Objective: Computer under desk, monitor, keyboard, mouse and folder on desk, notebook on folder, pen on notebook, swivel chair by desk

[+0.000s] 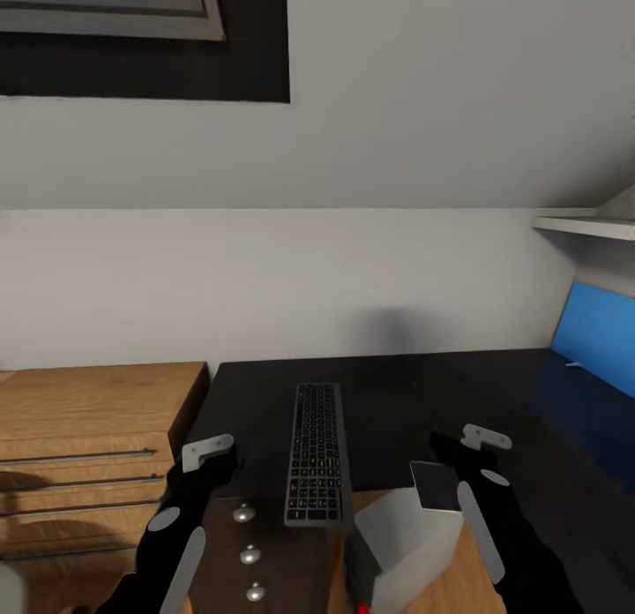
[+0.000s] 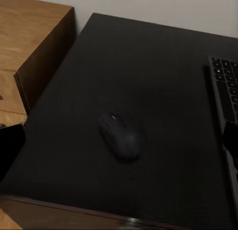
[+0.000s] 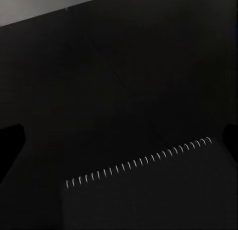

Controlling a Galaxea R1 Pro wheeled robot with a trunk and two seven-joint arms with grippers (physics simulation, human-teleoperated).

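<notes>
The right gripper (image 1: 448, 473) was open and empty above the notebook (image 1: 436, 487), which lay on the counter (image 1: 397, 393); the folder wasn't visible. The left gripper (image 1: 214, 460) hovered over the mouse (image 2: 122, 136), its state unclear.

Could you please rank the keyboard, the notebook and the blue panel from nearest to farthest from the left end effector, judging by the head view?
From the left end effector:
1. keyboard, just to its right, lying on the desk.
2. notebook, beyond the keyboard, by the right end effector.
3. blue panel, at the far right, past the desk's end.
</notes>
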